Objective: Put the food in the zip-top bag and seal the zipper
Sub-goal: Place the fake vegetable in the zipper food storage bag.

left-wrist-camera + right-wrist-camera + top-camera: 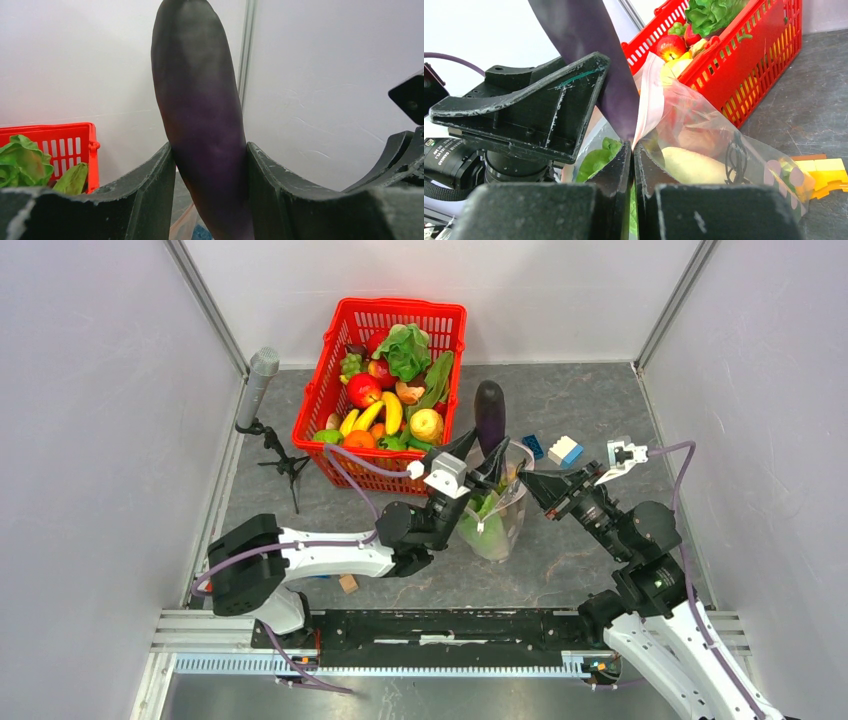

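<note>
My left gripper is shut on the purple eggplant, held upright over the mouth of the zip-top bag; the eggplant fills the left wrist view between the two fingers. My right gripper is shut on the bag's pink mouth edge and holds it up. Inside the clear bag I see leafy greens and a pale white radish. More toy produce lies in the red basket. The slider tab is visible on the front of the bag.
The red mesh basket stands just behind the bag. Blue and white building blocks lie right of the bag, yellow blocks beside it, and a small wooden block near the left arm. A microphone on a tripod stands at left.
</note>
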Available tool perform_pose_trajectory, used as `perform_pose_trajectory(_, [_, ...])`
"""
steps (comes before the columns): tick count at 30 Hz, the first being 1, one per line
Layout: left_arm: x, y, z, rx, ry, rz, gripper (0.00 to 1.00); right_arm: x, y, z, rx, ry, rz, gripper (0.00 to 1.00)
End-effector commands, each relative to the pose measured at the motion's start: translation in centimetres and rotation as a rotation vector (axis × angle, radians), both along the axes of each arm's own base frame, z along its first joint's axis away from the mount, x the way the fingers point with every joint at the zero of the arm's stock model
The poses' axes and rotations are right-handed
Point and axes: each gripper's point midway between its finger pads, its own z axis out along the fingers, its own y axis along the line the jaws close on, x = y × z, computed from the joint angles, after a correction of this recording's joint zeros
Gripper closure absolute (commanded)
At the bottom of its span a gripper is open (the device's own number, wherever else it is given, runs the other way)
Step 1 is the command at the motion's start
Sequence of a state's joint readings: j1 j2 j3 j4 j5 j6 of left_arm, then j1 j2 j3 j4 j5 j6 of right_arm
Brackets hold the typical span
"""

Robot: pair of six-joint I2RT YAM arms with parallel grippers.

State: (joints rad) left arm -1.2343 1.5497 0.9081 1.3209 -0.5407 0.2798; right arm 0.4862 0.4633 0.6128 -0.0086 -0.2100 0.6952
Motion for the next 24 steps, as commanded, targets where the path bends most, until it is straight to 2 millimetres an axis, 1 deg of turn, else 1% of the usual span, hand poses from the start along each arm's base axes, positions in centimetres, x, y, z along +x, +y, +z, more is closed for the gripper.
perform_pose_trajectory(1, [-1.3, 1.3, 0.6, -0.019, -0.051, 0.061, 0.79, -0.7, -0.3, 2.7, 0.052, -0.071, 0.004, 0.93])
perform_pose_trajectory(4, [-2.1, 1.2, -0.8, 0.003, -0.035, 0.060, 0.75, -0.5, -0.3, 2.6, 0.054, -0.065, -0.005, 0.93])
perform_pose_trajectory(7, [-2.8, 1.2, -2.0, 0.030, -0.014, 0.044, 0.68, -0.3, -0.3, 2.5, 0.053, -0.060, -0.009, 0.92])
perform_pose_trajectory(8, [-3.0, 1.2, -2.0, 0.037, -0.010, 0.039, 0.65, -0.3, -0.3, 2.5, 0.052, -0.060, -0.010, 0.93])
perform_pose_trajectory(9, [-3.0, 1.1, -2.2, 0.050, 0.001, 0.032, 0.59, -0.2, -0.4, 2.4, 0.053, -0.058, -0.013, 0.93])
perform_pose_trajectory(11, [-3.2, 1.1, -2.1, 0.065, 0.011, 0.018, 0.46, -0.2, -0.4, 2.3, 0.053, -0.055, -0.015, 0.93])
perform_pose_trajectory(12, [-3.2, 1.2, -1.9, 0.074, 0.016, 0.013, 0.42, -0.2, -0.4, 2.3, 0.052, -0.055, -0.015, 0.93])
perform_pose_trajectory(13, [-3.3, 1.2, -1.7, 0.077, 0.021, 0.005, 0.34, -0.2, -0.4, 2.2, 0.052, -0.054, -0.016, 0.93])
perform_pose_trajectory(14, [-3.4, 1.1, -1.7, 0.084, 0.027, -0.006, 0.27, -0.2, -0.4, 2.2, 0.053, -0.052, -0.016, 0.92])
perform_pose_trajectory(16, [-3.6, 1.1, -1.4, 0.087, 0.039, -0.026, 0.20, -0.2, -0.4, 2.2, 0.053, -0.052, -0.017, 0.92])
perform_pose_trajectory(18, [-3.9, 1.2, -0.9, 0.098, 0.043, -0.047, 0.10, -0.2, -0.4, 2.1, 0.054, -0.052, -0.019, 0.92])
perform_pose_trajectory(21, [-4.2, 1.3, -0.2, 0.120, 0.058, -0.067, 0.08, -0.3, -0.5, 2.1, 0.057, -0.054, -0.021, 0.92])
perform_pose_trajectory(24, [-4.4, 1.8, 0.7, 0.139, 0.062, -0.071, 0.09, -0.2, -0.5, 2.1, 0.057, -0.050, -0.023, 0.92])
